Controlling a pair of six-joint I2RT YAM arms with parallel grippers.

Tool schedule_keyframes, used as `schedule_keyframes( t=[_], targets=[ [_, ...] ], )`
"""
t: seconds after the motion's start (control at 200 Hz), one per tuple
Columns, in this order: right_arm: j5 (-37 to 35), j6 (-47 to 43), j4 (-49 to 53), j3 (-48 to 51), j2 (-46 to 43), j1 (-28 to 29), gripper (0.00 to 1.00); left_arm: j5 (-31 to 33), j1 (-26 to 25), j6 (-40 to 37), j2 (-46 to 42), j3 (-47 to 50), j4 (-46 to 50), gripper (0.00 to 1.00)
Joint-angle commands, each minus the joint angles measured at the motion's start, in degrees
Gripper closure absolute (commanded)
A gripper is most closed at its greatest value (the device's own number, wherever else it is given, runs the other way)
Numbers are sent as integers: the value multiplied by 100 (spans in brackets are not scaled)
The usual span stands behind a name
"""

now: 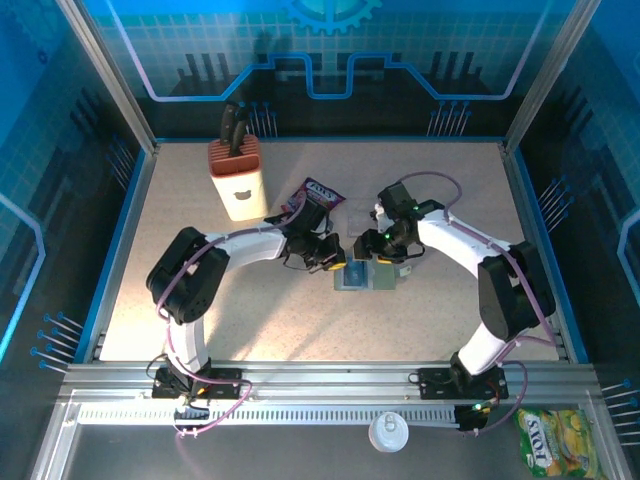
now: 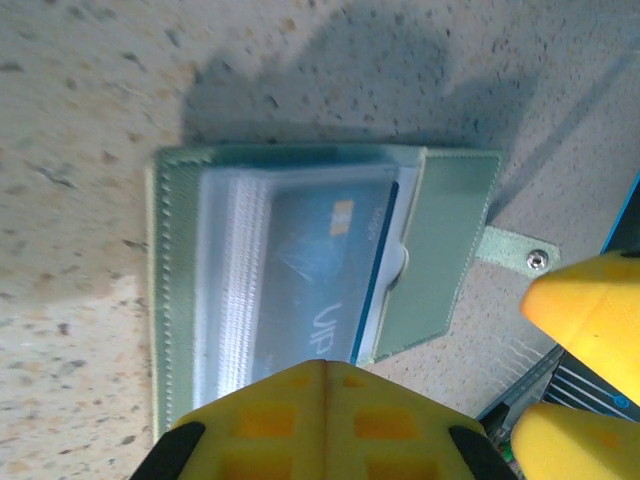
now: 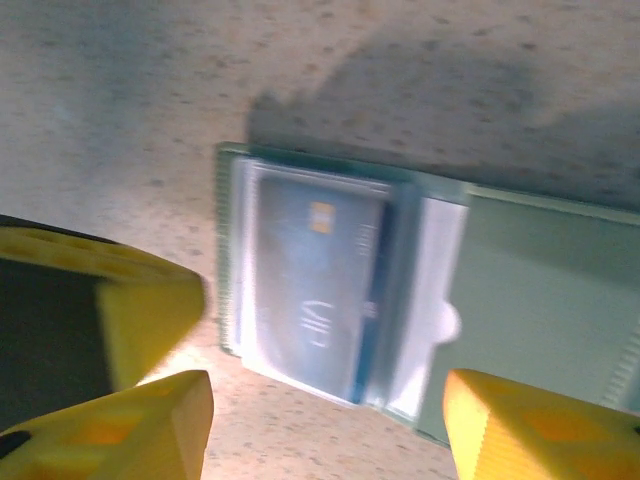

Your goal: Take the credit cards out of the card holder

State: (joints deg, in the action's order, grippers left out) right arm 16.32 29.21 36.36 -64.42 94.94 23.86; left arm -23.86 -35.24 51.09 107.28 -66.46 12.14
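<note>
This is a robotics lab cell: a speckled table [image 1: 420,320] fenced by aluminium frame posts [image 1: 110,75] and blue panels [image 1: 200,40] printed with a gear and circuit lines. Two robot arms [image 1: 190,280] are bolted to a slotted metal rail [image 1: 320,382] along its near edge.

Twin white arms, black joints
Purple cables [image 1: 170,345] loop along the left arm [image 1: 240,244] and right arm [image 1: 456,240]; yellow fingers [image 2: 270,420] have square recesses.
</note>
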Motion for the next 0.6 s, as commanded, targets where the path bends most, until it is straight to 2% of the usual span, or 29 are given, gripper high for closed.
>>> schedule_keyframes(
  t=[0.0, 0.225, 0.445, 0.595],
  targets=[
    [1093, 136, -594, 228, 136, -82, 39, -80, -119, 76, 115, -161, -31, 96],
    [1027, 258, -990, 700, 259, -214, 41, -79, -251, 118, 318, -112, -19, 97],
    [882, 278, -1154, 984, 448, -284, 36, 95, -255, 90, 372, -86, 102, 97],
    [1219, 473, -1645, 1212, 650, -286, 36, 311, -254, 27, 333, -96, 315, 97]
  ],
)
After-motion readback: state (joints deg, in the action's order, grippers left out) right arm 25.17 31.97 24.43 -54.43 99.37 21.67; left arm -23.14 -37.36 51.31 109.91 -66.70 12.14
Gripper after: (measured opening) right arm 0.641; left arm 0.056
